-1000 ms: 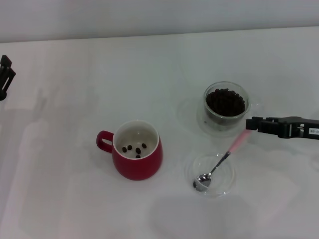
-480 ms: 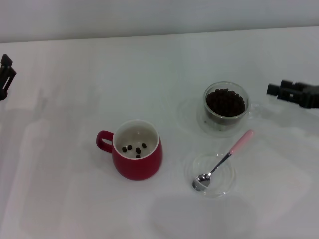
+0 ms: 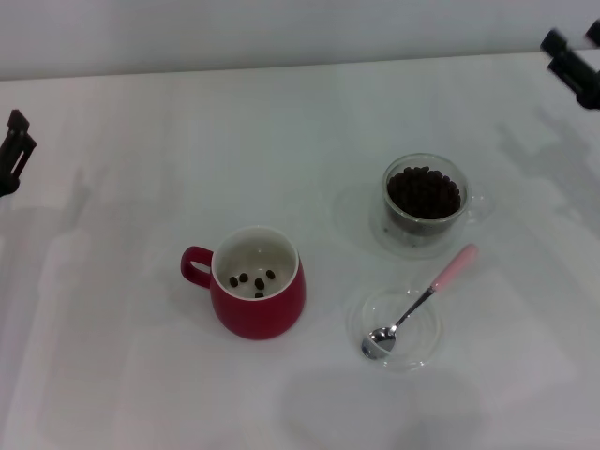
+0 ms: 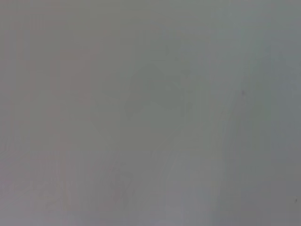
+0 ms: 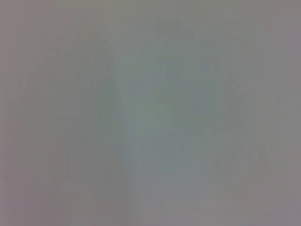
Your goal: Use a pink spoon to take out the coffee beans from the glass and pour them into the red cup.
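The pink spoon (image 3: 419,303) lies with its silver bowl in a shallow clear dish (image 3: 427,342) and its pink handle resting over the rim toward the glass (image 3: 451,225). The glass is full of coffee beans (image 3: 424,192). To the left stands the red cup (image 3: 262,314), handle to the left, with several beans on its pale bottom. My right gripper (image 3: 572,39) is at the far right corner, well away from the spoon, open and holding nothing. My left gripper (image 3: 13,150) sits parked at the left edge. Both wrist views show only blank pale surface.
Everything stands on a white table (image 3: 141,375). The shallow dish sits just in front of the glass, close to it. A pale wall runs along the table's far edge.
My right gripper was at the spoon's pink handle a second ago. It has since pulled back and up to the far right corner, leaving the spoon lying in the dish.
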### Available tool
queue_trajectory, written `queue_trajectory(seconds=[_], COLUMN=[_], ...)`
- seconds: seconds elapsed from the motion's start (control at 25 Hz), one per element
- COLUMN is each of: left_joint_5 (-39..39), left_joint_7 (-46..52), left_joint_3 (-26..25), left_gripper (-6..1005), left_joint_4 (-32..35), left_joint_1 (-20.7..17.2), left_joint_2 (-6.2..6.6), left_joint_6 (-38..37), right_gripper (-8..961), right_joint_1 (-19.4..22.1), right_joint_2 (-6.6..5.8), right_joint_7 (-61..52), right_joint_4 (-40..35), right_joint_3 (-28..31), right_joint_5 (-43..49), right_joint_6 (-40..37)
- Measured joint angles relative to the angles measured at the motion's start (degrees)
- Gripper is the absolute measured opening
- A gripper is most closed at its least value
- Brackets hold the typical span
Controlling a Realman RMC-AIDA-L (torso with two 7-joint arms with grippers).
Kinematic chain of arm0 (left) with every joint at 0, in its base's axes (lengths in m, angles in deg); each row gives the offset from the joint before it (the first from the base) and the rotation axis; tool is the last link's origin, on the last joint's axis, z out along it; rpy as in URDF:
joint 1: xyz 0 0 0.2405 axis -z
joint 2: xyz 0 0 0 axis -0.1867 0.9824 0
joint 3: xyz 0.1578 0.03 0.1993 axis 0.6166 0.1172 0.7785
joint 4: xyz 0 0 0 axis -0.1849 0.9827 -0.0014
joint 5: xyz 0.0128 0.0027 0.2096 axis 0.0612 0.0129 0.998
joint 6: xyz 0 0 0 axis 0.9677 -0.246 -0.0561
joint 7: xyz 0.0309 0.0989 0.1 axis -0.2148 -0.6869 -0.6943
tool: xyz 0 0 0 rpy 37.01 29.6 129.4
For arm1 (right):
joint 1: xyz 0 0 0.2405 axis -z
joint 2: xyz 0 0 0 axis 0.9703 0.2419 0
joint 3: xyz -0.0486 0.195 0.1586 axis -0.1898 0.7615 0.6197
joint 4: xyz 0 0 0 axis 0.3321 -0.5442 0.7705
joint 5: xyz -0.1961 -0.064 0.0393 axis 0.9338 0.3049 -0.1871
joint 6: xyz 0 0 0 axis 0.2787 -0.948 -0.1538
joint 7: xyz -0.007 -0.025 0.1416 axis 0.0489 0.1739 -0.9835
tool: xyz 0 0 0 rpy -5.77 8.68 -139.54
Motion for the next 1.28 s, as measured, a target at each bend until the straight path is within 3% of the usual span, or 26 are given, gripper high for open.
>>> queue_trajectory(seconds=[0.12,0.28,0.44,0.68,1.28], left_joint_5=[-0.1,-0.9,-1.3,-1.3,-2.5], left_joint_7=[0.1,0.3,0.7,2.5,-4.3], left_joint_3=[0.0,-0.2,0.0,0.0,-0.2], left_gripper=[895,894,894,893,892], left_joint_4=[0.0,0.1,0.8,0.8,2.3], left_joint_1=[-0.2,-0.4,-0.4,0.1,6.6], left_joint_2=[-0.08,-0.09,-0.08,-0.08,-0.14], left_joint_6=[0.5,0.7,1.0,5.2,10.7], right_gripper=[779,776,774,773,780], right_joint_1=[-2.6,-5.5,-7.6,-8.9,-6.8], right_joint_2=[0.30,0.77,0.81,0.97,0.99], right_joint_7=[17.7,27.6,29.0,29.0,29.4], right_joint_4=[6.6,9.6,10.2,10.9,13.2], right_joint_3=[0.2,0.5,0.6,0.5,0.9], right_joint_5=[-8.0,-13.3,-14.5,-16.1,-17.2], right_joint_6=[1.9,8.8,13.7,14.0,14.2])
